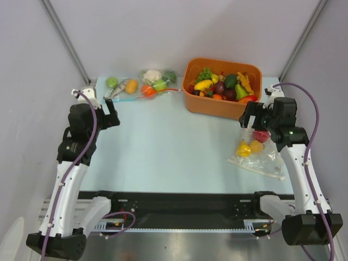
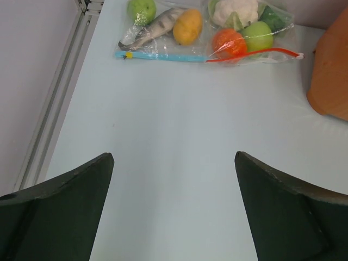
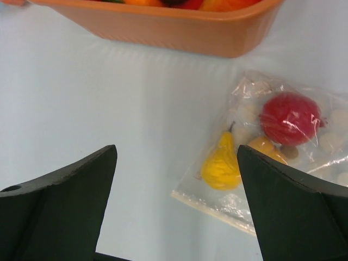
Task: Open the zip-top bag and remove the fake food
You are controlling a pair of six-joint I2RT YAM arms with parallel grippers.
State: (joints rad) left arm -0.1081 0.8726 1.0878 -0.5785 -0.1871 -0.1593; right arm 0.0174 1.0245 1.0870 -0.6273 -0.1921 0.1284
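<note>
The clear zip-top bag (image 1: 262,162) lies flat on the table at the right, its pale zip strip (image 3: 215,207) along the near edge. Inside are a round red fruit (image 3: 289,118), a yellow pear-shaped fruit (image 3: 221,163) and an orange fruit (image 3: 265,145). My right gripper (image 1: 253,117) hovers open and empty well above the bag (image 3: 296,149), at its back left; in its wrist view its midpoint (image 3: 176,155) is over bare table beside the bag. My left gripper (image 1: 111,115) is open and empty over the table's left side (image 2: 174,157), far from the bag.
An orange bin (image 1: 222,87) full of fake produce stands at the back right, close behind the right gripper. Two other clear bags lie at the back left: one with a blue strip (image 2: 163,55) holding a fish, one with a red strip (image 2: 255,53) holding cauliflower.
</note>
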